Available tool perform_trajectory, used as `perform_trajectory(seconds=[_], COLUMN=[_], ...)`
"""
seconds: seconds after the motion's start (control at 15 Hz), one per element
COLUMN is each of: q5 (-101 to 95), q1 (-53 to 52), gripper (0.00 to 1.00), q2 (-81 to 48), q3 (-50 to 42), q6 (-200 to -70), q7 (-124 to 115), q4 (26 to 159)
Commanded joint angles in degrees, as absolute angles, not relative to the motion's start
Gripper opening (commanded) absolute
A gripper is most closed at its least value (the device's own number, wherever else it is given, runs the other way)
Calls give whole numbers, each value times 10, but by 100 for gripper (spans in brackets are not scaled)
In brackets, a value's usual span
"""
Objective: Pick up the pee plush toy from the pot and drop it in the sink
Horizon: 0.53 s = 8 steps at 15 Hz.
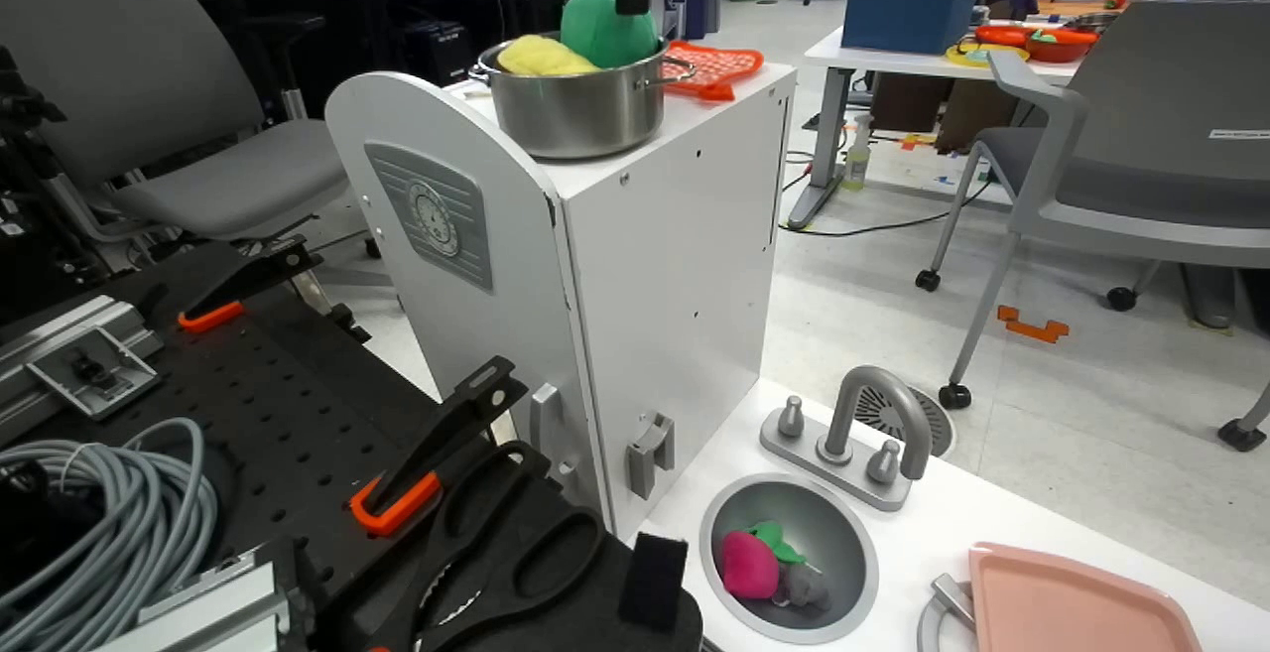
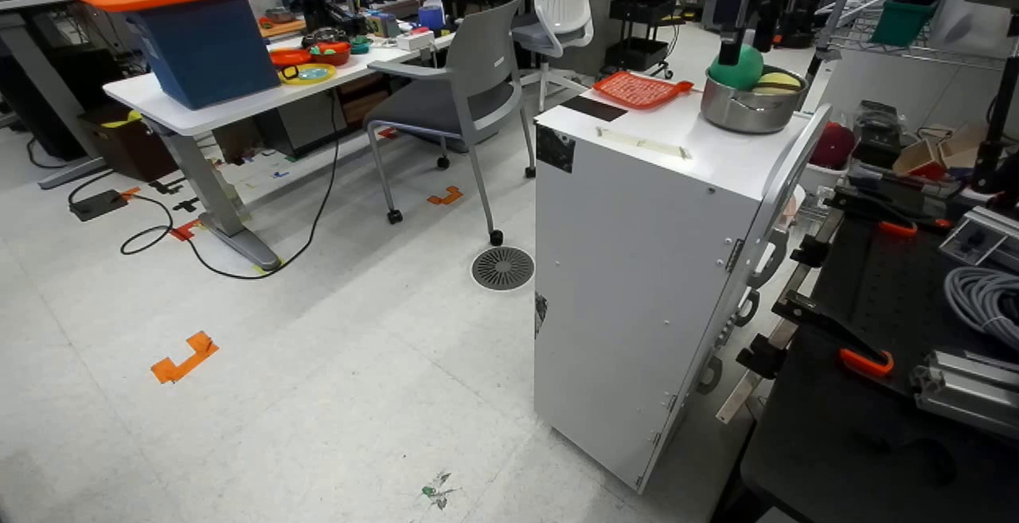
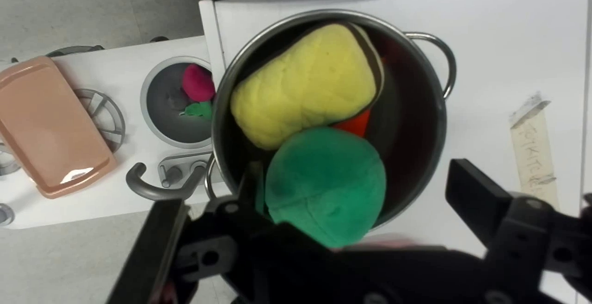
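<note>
The pee plush toy is a green ball [image 3: 326, 183] in the silver pot [image 3: 418, 123], resting at its edge and bulging above the rim. It also shows in both exterior views [image 1: 607, 27] [image 2: 739, 69]. The pot [image 1: 585, 116] stands on the white toy cabinet. My gripper [image 3: 360, 179] is open in the wrist view, with fingers wide apart. One finger is close beside the green ball; the other is over the white top outside the pot, with a gap to the ball. The sink [image 1: 843, 563] is lower, beside the cabinet; the wrist view shows it too [image 3: 164, 119].
A yellow plush [image 3: 305, 86] and an orange piece [image 3: 355, 123] share the pot. The sink holds a magenta item [image 1: 749, 565], a green leafy piece and a grey piece. A grey faucet [image 1: 873, 384] arches beside it. A raised curved panel [image 1: 397, 116] edges the cabinet top.
</note>
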State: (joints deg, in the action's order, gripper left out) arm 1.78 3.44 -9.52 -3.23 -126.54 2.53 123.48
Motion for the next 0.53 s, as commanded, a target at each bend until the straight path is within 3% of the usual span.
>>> perform_trajectory(seconds=[0.0, 0.47], q5=[23, 27], q1=[44, 48], gripper=[100, 100], q2=[-78, -93], q3=[-37, -35], q6=[-1282, -1281], q7=[36, 37], q4=[1243, 1236])
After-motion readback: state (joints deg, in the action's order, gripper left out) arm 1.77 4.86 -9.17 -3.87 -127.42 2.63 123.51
